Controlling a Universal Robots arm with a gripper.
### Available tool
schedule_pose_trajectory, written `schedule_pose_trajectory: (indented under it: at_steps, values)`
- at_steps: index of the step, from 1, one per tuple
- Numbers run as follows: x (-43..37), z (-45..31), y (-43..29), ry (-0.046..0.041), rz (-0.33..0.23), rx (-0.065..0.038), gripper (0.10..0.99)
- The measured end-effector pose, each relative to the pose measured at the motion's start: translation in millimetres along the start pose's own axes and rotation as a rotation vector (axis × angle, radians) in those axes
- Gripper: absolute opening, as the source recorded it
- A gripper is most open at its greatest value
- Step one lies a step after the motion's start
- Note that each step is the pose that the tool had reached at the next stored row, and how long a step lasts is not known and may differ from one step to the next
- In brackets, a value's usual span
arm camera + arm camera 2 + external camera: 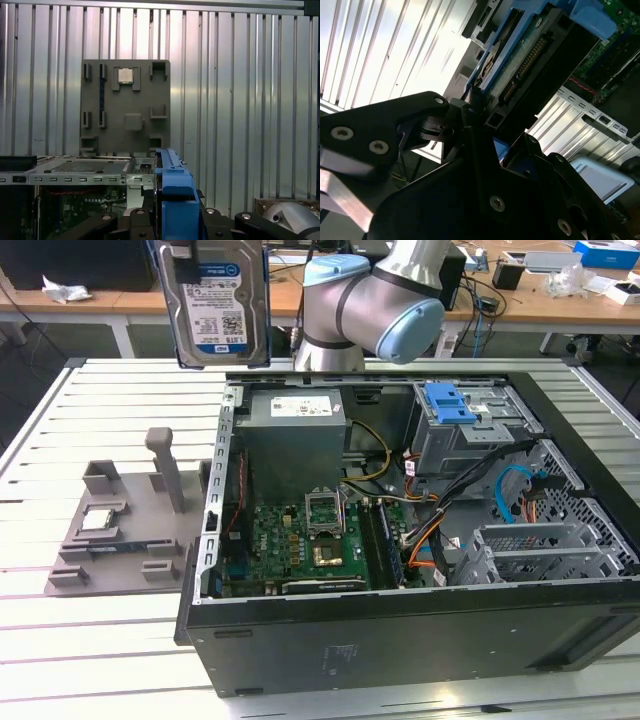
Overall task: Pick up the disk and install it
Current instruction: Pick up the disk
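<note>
One slatted metal table (90,640) carries the whole setup. Biggest item on it is the open PC case (400,640), lying on its side with the motherboard (290,550) and power supply (295,435) exposed. The arm (370,300) stands behind the case, with its elbow joint over the rear edge.

A grey fixture tray (120,540) lies flat on the table, just beside the case on the exterior view's left.

The disk (220,305) is in the air, well clear of the table. It hangs upright with the label side facing the exterior camera, above the gap between tray and case. The circuit-board side shows in the second wrist view (520,55).

The gripper (172,215) is closed down onto the disk. Its black fingers (420,115) clamp the blue carrier from both sides, and the carrier edge sits between them in the first wrist view.

A blue latch plate (448,403) sits on the drive cage inside the case. A small processor chip (125,75) sits in a pocket of the tray.
</note>
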State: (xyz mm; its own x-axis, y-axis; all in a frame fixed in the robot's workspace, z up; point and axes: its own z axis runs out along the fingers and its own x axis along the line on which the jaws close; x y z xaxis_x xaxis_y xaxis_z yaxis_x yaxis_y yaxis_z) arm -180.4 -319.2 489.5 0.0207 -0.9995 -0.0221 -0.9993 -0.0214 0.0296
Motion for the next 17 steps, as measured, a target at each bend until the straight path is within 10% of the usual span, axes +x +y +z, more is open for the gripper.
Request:
schedule_pose_trajectory:
  at_steps: [17]
  values:
    - [1.2, -1.7, -59.1, -0.0001, 0.000, 0.000, 0.369]
